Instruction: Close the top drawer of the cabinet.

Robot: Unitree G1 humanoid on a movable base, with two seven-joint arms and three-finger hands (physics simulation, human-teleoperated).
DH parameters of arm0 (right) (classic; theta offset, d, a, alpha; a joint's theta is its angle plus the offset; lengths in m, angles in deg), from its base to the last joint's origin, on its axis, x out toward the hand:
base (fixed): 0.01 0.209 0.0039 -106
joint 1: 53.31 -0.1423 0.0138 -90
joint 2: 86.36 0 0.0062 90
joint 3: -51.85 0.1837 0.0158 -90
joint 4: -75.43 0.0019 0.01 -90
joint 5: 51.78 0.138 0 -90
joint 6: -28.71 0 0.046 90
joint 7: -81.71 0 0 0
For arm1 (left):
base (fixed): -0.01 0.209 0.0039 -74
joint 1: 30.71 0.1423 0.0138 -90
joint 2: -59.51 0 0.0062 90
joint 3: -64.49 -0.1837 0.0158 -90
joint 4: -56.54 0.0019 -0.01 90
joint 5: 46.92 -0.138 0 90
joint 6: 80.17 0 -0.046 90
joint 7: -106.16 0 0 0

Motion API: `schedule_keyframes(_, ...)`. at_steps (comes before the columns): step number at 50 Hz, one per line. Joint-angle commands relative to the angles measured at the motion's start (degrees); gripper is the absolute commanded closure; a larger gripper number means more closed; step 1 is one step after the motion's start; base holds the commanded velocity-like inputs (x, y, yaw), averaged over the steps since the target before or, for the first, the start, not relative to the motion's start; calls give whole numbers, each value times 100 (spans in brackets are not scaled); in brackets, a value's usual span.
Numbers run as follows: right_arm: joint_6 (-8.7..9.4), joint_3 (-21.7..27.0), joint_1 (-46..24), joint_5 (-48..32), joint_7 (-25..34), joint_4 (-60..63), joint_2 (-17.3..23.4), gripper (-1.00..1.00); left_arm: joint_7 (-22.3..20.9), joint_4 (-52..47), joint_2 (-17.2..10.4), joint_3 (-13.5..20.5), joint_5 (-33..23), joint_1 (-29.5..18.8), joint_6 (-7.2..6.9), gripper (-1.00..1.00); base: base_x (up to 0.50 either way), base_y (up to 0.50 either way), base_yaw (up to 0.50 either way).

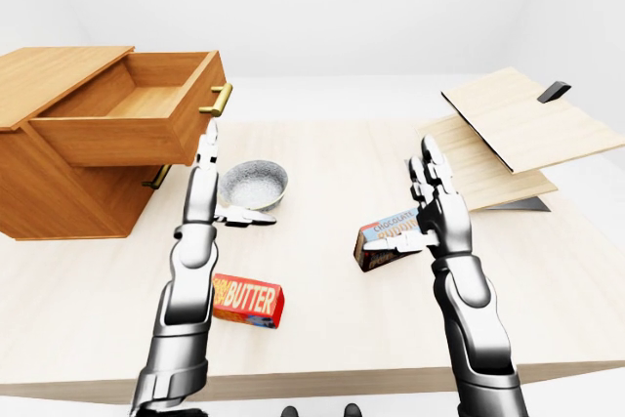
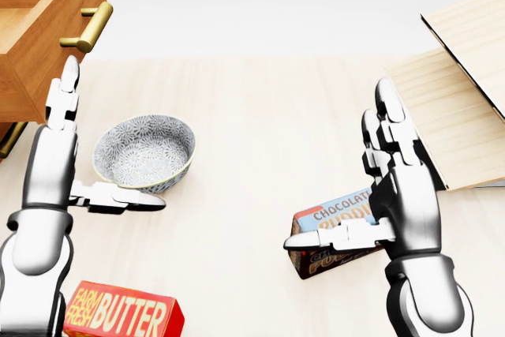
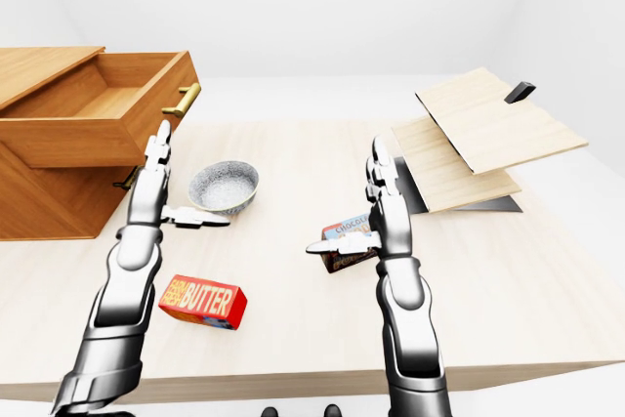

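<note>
Table [image 1: 322,329]: pale wood. Cabinet [image 1: 54,192], left-eye view's left; top drawer [image 1: 137,114] pulled out, brass handle [image 1: 219,100]. My left hand [image 2: 59,147], fingers spread wide, just below that handle. My right hand [image 2: 398,187], equally wide, over the pudding box [image 2: 327,230]. Bowl [image 2: 146,151]. Butter box [image 2: 122,313].

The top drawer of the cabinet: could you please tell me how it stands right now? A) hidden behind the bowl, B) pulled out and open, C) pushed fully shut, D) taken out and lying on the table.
B: in the left-eye view the top drawer juts out of the cabinet with its empty inside showing, and the left hand is raised, open, just below its brass handle.
</note>
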Motion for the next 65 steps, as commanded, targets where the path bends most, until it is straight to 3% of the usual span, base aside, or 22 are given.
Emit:
schedule_keyframes(1, 0, -8, 48, -16, 17, -3, -5, -100, 136, 1122, -503, 192, -925, -823, 150, -100, 0, 0, 0)
schedule_keyframes(2, 0, -2, 54, -7, 24, -1, -4, -100, 195, 1312, -588, 157, -1101, -936, 262, -100, 0, 0, 0)
schedule_keyframes(7, 0, 8, 40, 3, 25, -23, -5, -100, 286, 1738, -707, 195, -1369, -1234, 344, -100, 0, 0, 0)
schedule_keyframes(11, 0, 14, 37, 8, 23, -50, -1, -100, 343, 2015, -749, 218, -1402, -1366, 301, -100, 0, 0, 0)
schedule_keyframes(14, 0, 27, 51, 22, 29, -54, 3, -100, 495, 2382, -817, 212, -1486, -1512, 193, -100, 0, 0, 0)
schedule_keyframes(17, 0, 31, 56, 27, 29, -66, 4, -100, 598, 2646, -882, 175, -1569, -1576, 310, -100, 0, 0, 0)
schedule_keyframes(21, 0, 34, 56, 29, 27, -86, 6, -100, 872, 2980, -960, 148, -1809, -1694, 270, -100, 0, 0, 0)
schedule_keyframes(23, 0, 27, 27, 25, 15, -103, 1, -100, 887, 3147, -1006, 156, -1823, -1745, 352, -100, 0, 0, 0)
schedule_keyframes(24, 0, 25, 22, 23, 11, -111, 1, -100, 890, 3172, -1015, 160, -1828, -1756, 345, -100, 0, 0, 0)
schedule_keyframes(26, 0, 19, 7, 20, 2, -130, -1, -100, 1154, 3326, -1065, 93, -2157, -1844, 125, -100, 0, 0, 0)
schedule_keyframes(27, 0, 16, 0, 17, -1, -139, -1, -100, 1235, 3408, -1090, 61, -2284, -1879, 104, -100, 0, 0, 0)
schedule_keyframes(28, 0, 12, -16, 12, -9, -159, -3, -100, 1192, 3461, -1094, 103, -2204, -1883, 194, -100, 0, 0, 0)
schedule_keyframes(34, 0, 2, -16, 8, -14, -186, -1, -100, 1229, 3432, -1138, 180, -2147, -1858, 84, -100, 0, 0, 0)
schedule_keyframes(44, 0, 21, 55, 9, 21, -163, 7, -100, 1315, 3496, -1336, 297, -2023, -1862, 23, -100, 0, 0, 0)
schedule_keyframes(65, 0, 6, 62, -21, 32, -184, -1, -100, 1548, 3829, -1674, 464, -1757, -1862, -9, -100, 0, 0, 0)
